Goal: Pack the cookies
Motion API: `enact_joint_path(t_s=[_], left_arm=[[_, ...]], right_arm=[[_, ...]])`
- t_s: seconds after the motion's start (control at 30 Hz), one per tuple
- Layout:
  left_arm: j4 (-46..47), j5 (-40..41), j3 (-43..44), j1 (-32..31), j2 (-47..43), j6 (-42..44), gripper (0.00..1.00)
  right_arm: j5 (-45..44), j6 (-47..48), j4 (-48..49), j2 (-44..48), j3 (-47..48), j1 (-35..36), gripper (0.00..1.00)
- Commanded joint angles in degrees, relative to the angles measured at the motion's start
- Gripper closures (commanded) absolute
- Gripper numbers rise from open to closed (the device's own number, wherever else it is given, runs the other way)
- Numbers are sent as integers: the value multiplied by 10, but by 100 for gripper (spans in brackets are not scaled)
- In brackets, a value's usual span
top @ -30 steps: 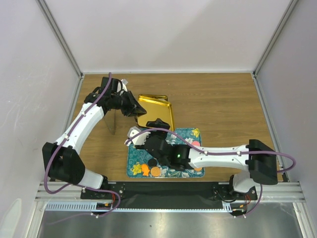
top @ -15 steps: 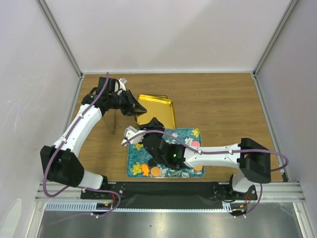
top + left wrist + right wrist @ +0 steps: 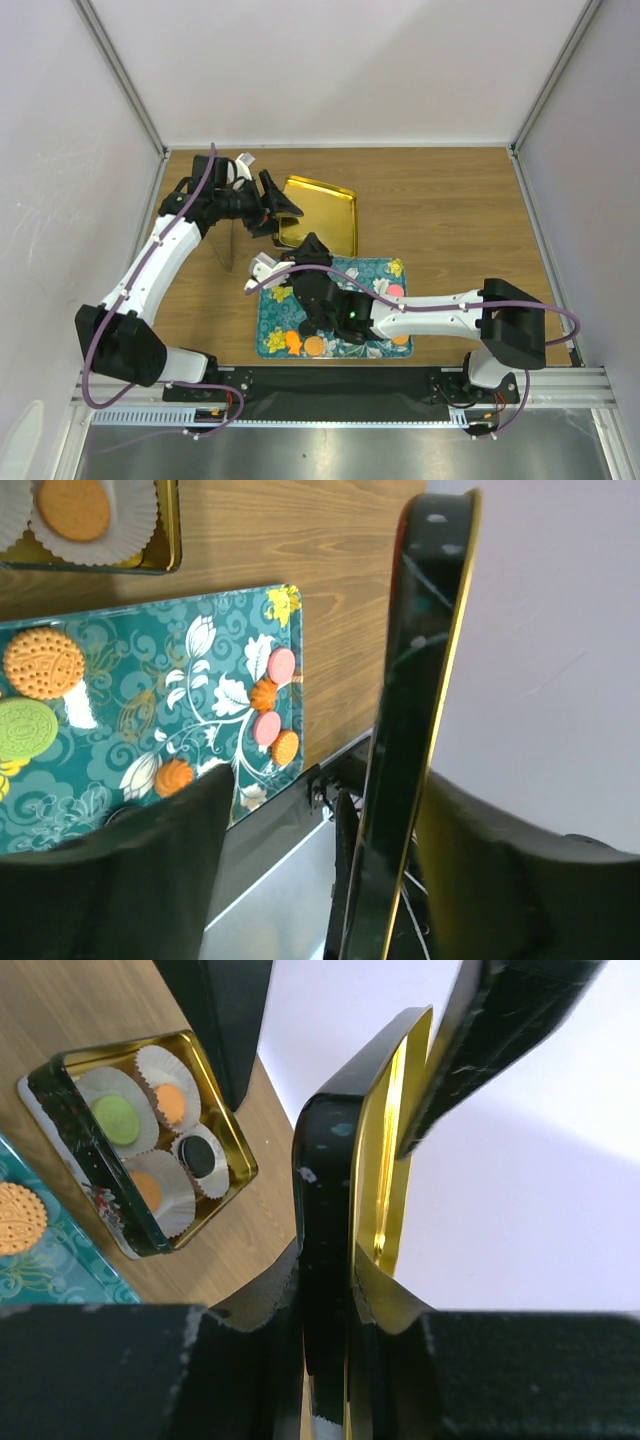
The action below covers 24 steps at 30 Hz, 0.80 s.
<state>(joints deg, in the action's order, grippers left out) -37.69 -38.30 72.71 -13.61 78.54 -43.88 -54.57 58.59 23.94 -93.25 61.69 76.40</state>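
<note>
While the right gripper (image 3: pixel 335 1295) pinches the lid (image 3: pixel 325 1180) and the left gripper (image 3: pixel 325 790) spreads wide around its rim, the cookies (image 3: pixel 268 727) lie on the flowery tray (image 3: pixel 150 710) and in the tin (image 3: pixel 90 1180), likely light and crumbly, so pinch their edges softly.

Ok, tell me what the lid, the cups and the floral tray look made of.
Lid: likely metal tin; mirror-gold inside, glossy black outside. Cups: white paper, by the crimped edges. Floral tray: smooth printed surface, thin hard-looking edge; metal or plastic, cannot tell.
</note>
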Motion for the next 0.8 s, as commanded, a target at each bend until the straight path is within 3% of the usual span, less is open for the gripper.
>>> enact_joint_path(t_s=[0.0,0.07,0.13,0.3,0.5,0.6,0.77], left_arm=[[29,-13,-4,10,-29,0,22],[46,1,-1,20,-33,3,9],[60,6,5,38,-34,7,3],[100,42,36,72,-23,14,0],[101,139,86,89,-2,23,0],[105,163,109,100,5,20,0],[100,235,133,106,2,27,0]], right_arm=[[-21,9,35,18,7,6,100],[-21,-7,6,22,11,8,100],[-20,-46,-46,25,24,7,100],[-2,-156,-174,51,49,-3,100],[122,-343,-376,63,146,-65,100],[249,-440,-471,41,240,-137,100],[599,-583,-513,1,340,-290,100]])
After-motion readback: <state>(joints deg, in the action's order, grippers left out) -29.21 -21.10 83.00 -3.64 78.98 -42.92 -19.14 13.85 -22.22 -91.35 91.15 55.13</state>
